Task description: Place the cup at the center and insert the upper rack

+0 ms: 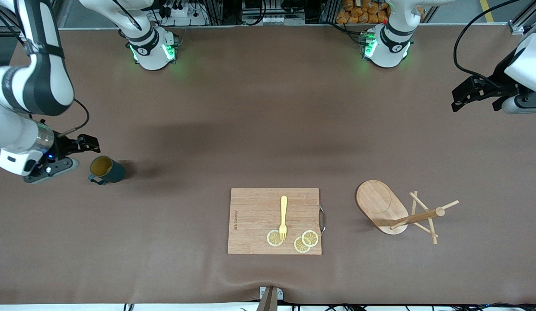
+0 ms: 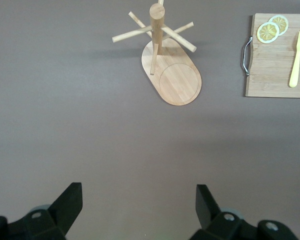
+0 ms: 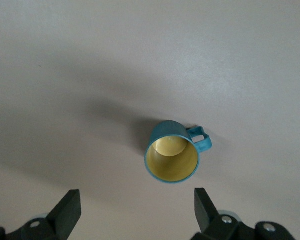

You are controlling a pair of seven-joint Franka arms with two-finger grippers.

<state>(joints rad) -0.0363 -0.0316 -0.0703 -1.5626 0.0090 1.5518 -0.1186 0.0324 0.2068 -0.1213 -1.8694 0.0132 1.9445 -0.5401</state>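
Nothing is gripped yet. The right gripper (image 1: 84,149) is held well above the cup (image 1: 106,169) at the right arm's end of the table, jaws spread fully and empty; in the right wrist view the cup (image 3: 172,153) is seen upright, apart from both fingers (image 3: 67,207), handle turned to one side. The left gripper (image 1: 475,93) is parked over bare table at the left arm's end, also fully spread and empty; that arm waits. The upper rack (image 1: 397,211) stands on its oval base toward the left arm's end, level with the cutting board (image 1: 274,220), well apart from it.

Risks, as judged: the cup could be knocked over or pushed if a finger is brought down on the rim or the handle instead of straddling the wall. The smooth side may slip in a shallow pinch. The rack's thin pegs could be snagged on approach, and the tall post could be tipped if grasped high. The centre is partly taken by the board with fork (image 1: 283,218) and lemon slices (image 1: 304,241), so crowding is possible.
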